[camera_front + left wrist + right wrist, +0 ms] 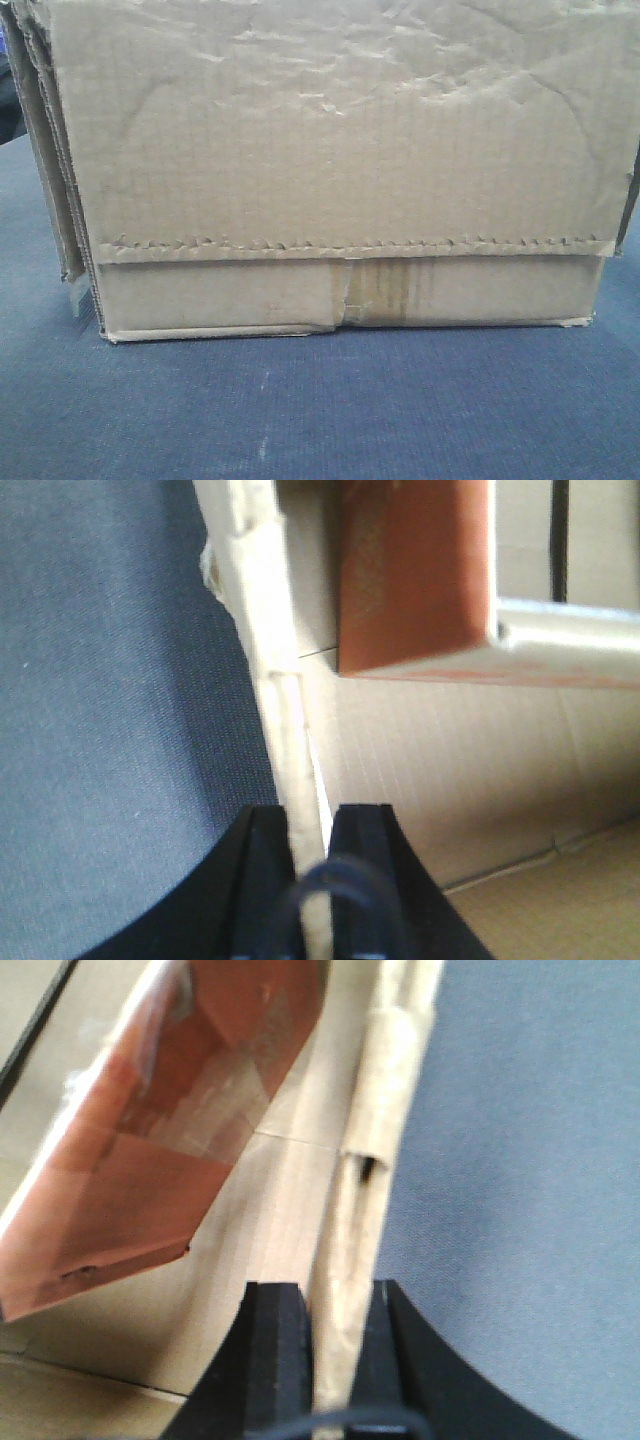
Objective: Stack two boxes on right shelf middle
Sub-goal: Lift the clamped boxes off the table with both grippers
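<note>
One large tan cardboard box (340,150) fills the front view. It is creased, with a jagged flap edge and yellowed tape low on its face, and it rests on a blue-grey surface (300,410). In the left wrist view my left gripper (312,818) is shut on the top edge of the box's side wall (270,610). One finger is inside the box and one is outside. My right gripper (335,1292) is shut the same way on the opposite wall (385,1110). Neither gripper shows in the front view. The shelf is out of view.
A smaller reddish-brown box lies inside the large box, and the right wrist view also shows this smaller box. Blue-grey surface (100,680) lies outside the left wall, and the same surface (530,1160) lies outside the right wall.
</note>
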You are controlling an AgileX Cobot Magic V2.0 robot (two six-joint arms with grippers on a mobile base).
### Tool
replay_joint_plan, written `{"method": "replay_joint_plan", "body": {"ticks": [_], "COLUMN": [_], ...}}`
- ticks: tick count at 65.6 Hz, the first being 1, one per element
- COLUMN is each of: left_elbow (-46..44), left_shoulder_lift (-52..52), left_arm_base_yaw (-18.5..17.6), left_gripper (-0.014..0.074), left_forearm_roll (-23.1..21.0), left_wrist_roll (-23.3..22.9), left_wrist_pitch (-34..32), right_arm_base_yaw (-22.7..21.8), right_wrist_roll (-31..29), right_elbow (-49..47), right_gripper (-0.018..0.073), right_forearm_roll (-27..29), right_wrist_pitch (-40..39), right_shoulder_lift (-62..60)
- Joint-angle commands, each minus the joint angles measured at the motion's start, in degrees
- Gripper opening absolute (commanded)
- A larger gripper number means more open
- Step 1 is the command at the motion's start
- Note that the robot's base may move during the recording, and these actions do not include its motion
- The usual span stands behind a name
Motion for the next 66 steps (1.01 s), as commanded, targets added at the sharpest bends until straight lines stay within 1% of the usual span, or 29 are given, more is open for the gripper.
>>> {"method": "replay_joint_plan", "body": {"ticks": [1,6,9,14,23,36,41,48,66], "left_elbow": [0.05,0.05,0.05,0.05,-0.21,-4.62,-8.02,-12.12,-21.06], "left_shoulder_lift": [-0.49,-1.11,-1.72,-3.1,-6.12,-10.85,-12.9,-15.48,-18.36], "left_arm_base_yaw": [0.19,0.19,0.19,0.19,0.19,0.19,0.19,0.19,0.19], "left_gripper": [-0.0111,-0.0111,-0.0111,-0.0111,-0.0111,-0.0111,-0.0111,-0.0111,-0.0111], "left_forearm_roll": [4.63,7.01,7.59,7.58,7.58,7.58,7.58,8.67,9.23], "left_wrist_roll": [-2.77,-4.23,-4.52,-5.39,-5.49,-6.13,-6.13,-6.13,-6.13], "left_wrist_pitch": [0.17,0.17,0.17,0.17,0.17,0.17,0.17,0.17,0.17], "right_arm_base_yaw": [-0.53,-0.53,-0.53,-0.53,-0.53,-0.53,-0.53,-0.53,-0.53], "right_wrist_roll": [-0.77,-0.77,-0.77,-0.77,-0.77,-0.77,-0.77,-0.77,-0.77], "right_elbow": [-0.39,-0.39,-0.39,-0.39,-0.5,-1.27,-3.31,-7.53,-21.18], "right_gripper": [-0.0153,-0.0153,-0.0153,-0.0153,-0.0153,-0.0153,-0.0153,-0.0153,-0.0153], "right_forearm_roll": [-2.0,-2.0,-2.0,-2.0,-2.0,-2.0,-2.0,-2.0,-0.98], "right_wrist_pitch": [-0.89,-0.89,-1.05,-1.76,-3.18,-5.82,-5.86,-6.09,-5.08], "right_shoulder_lift": [-0.28,-0.93,-1.74,-3.15,-6.04,-11.71,-13.74,-16.05,-18.04]}}
